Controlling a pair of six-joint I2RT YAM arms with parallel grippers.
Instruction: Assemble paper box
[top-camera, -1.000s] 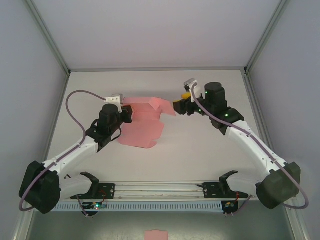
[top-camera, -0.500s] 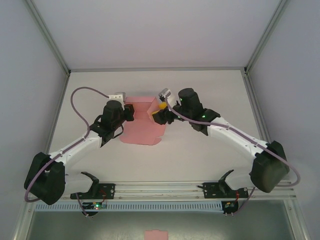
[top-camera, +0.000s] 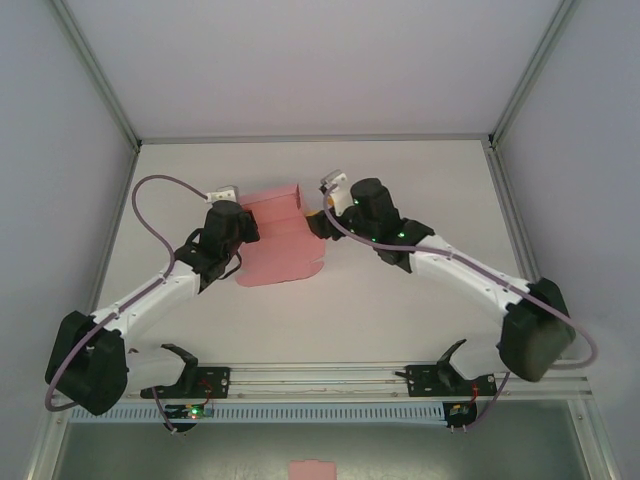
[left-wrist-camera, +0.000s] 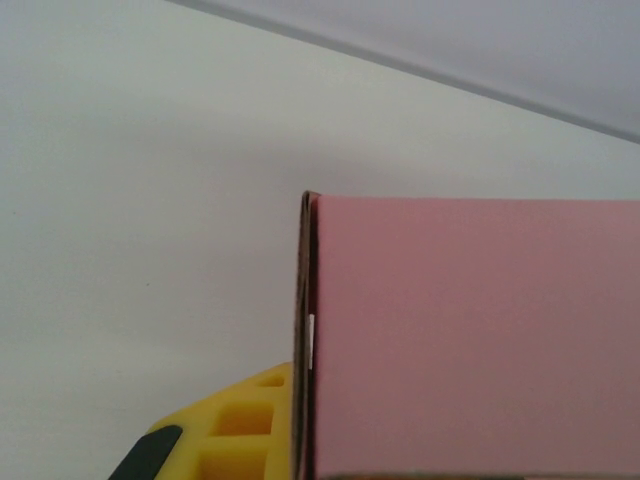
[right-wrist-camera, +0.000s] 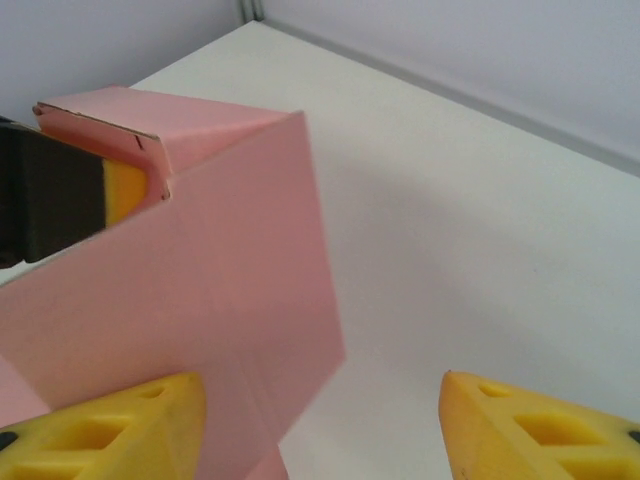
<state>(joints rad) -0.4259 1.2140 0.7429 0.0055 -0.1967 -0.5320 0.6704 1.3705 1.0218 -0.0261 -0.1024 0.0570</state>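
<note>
The paper box (top-camera: 280, 250) is a pink card sheet lying mid-table, with its back flaps folded upright. My left gripper (top-camera: 248, 222) is shut on the left end of that raised wall. In the left wrist view the card (left-wrist-camera: 470, 340) stands edge-on beside one yellow finger (left-wrist-camera: 230, 430), and the other finger is hidden behind it. My right gripper (top-camera: 315, 225) stands open at the sheet's right edge. In the right wrist view a tilted pink flap (right-wrist-camera: 220, 290) lies against its left finger (right-wrist-camera: 110, 430); its right finger (right-wrist-camera: 540, 430) is over bare table.
A small pink paper scrap (top-camera: 312, 470) lies below the front rail (top-camera: 320, 378). Metal frame posts (top-camera: 95, 70) and grey walls close in the white table (top-camera: 420, 300) on three sides.
My right arm has swung left from the table's right half up to the sheet's right edge, and the right flap has been lifted. The left gripper has kept its hold and shifted slightly.
</note>
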